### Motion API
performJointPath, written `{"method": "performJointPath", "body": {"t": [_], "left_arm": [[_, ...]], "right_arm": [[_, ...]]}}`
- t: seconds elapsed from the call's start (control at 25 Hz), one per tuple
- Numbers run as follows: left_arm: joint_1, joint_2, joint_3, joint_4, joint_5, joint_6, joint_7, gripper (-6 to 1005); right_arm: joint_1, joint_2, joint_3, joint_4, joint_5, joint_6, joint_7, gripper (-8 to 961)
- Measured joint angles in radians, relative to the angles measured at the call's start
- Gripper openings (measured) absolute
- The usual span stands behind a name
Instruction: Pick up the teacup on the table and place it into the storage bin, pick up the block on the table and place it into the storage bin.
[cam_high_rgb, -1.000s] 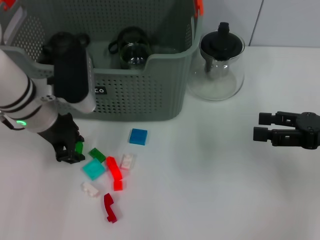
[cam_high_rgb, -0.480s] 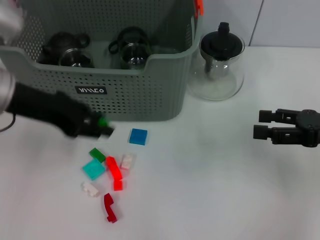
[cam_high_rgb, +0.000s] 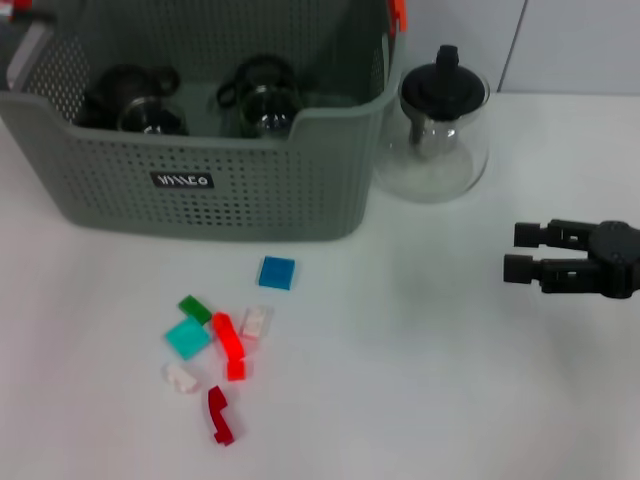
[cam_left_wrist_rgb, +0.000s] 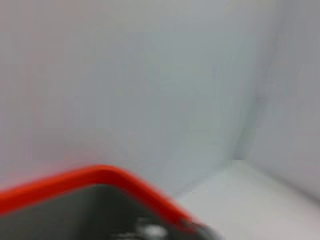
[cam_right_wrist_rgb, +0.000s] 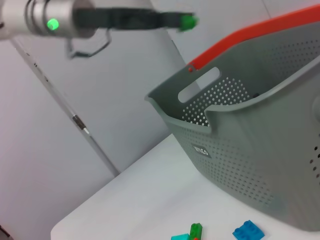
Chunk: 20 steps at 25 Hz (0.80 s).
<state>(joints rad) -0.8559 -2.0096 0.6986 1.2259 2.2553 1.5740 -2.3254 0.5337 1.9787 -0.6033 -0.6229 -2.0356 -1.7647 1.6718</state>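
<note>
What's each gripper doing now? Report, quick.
Left gripper: shut on a small green block, raised high.
Right gripper: open, empty, over the table.

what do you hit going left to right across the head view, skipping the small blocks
storage bin → glass teapot with the black lid → right claw, hovering over the bare white table

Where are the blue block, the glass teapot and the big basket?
blue block (cam_high_rgb: 277, 273), head view, middle of its top face.
glass teapot (cam_high_rgb: 442, 150), head view, its clear glass belly.
storage bin (cam_high_rgb: 300, 190), head view, its perforated front wall.
</note>
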Motion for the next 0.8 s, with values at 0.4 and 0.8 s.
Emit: {"method": "performJointPath", "body": {"t": [0.4,0.8], "left_arm": [[-0.053,0.017,0.13,-0.178,0.192,-0.309,-0.074,556],[-0.004,0.017,0.087,-0.023,-0.005,-0.066,0.016,730]], "right_arm": [[0.005,0.002,-0.001,0.0,-0.001,0.0,-0.015,942],[0.004,-0.001,-0.001,0.0,-0.002,-0.001,-0.023,943]]}}
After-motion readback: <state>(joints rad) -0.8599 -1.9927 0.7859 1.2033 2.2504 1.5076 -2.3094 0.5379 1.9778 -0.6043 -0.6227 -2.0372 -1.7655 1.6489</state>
